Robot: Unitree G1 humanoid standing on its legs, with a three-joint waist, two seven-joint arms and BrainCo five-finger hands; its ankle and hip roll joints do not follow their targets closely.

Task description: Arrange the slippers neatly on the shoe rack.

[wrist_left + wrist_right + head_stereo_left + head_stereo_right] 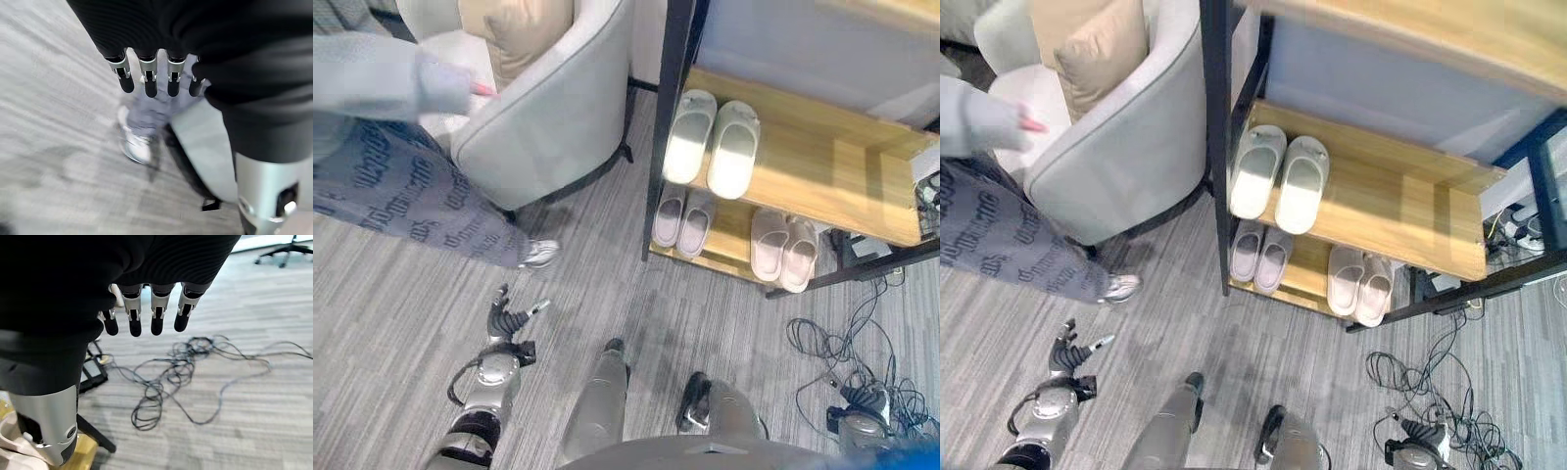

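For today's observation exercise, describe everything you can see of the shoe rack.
The shoe rack has a dark metal frame and light wooden shelves, standing on grey carpet beside a grey armchair. Its middle shelf holds one pale green pair of slippers, side by side; the lower shelf holds two pinkish pairs.

Grey armchair [548, 127] with tan cushion [514, 34] — person [401, 186] beside; cables [847, 348] on floor.
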